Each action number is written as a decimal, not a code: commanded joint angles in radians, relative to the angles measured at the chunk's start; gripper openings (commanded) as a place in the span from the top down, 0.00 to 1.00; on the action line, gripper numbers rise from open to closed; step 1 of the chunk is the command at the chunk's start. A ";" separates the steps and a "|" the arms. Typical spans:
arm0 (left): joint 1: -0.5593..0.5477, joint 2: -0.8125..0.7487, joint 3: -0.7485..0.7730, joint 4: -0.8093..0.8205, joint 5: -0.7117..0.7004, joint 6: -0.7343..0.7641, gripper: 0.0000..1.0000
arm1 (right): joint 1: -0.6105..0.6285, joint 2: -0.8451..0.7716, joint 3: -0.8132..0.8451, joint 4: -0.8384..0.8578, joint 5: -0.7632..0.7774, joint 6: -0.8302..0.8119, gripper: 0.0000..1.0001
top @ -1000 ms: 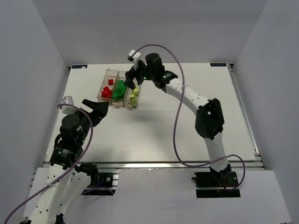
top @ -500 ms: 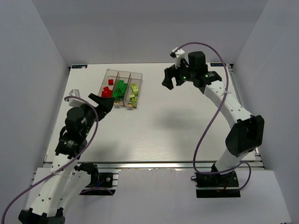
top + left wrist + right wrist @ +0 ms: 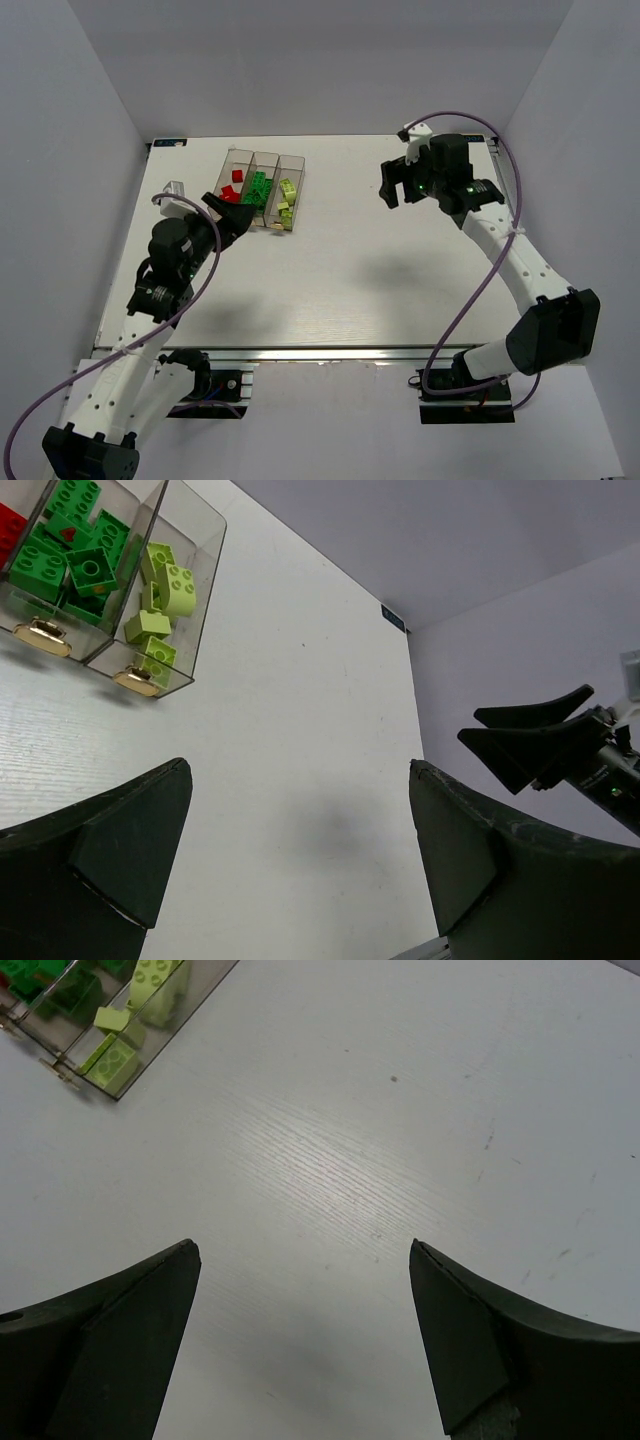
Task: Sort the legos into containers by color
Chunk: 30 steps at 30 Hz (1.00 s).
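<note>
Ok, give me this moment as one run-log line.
left fingers: open, empty, near containers | right fingers: open, empty, away from containers | legos: in containers, red left, green middle, yellow-green right

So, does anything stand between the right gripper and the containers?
Nothing visible does. The right gripper hangs open to the right of the containers, apart from them, and only bare white tabletop shows between the two.

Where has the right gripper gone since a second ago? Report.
Yes, it moved: the right gripper left the containers and swung rightward, now well apart from them.
</note>
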 commanded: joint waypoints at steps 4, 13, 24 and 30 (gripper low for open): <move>0.001 0.021 0.009 0.051 0.046 0.017 0.02 | -0.009 -0.075 -0.026 0.072 0.117 0.035 0.10; 0.001 0.006 0.004 0.039 0.048 0.026 0.02 | -0.011 -0.095 -0.030 0.082 0.140 0.017 0.11; 0.001 -0.005 0.001 0.031 0.046 0.037 0.02 | -0.015 -0.093 -0.049 0.088 0.142 0.010 0.11; 0.001 -0.009 -0.007 0.039 0.041 0.039 0.02 | -0.018 -0.098 -0.067 0.098 0.142 0.012 0.11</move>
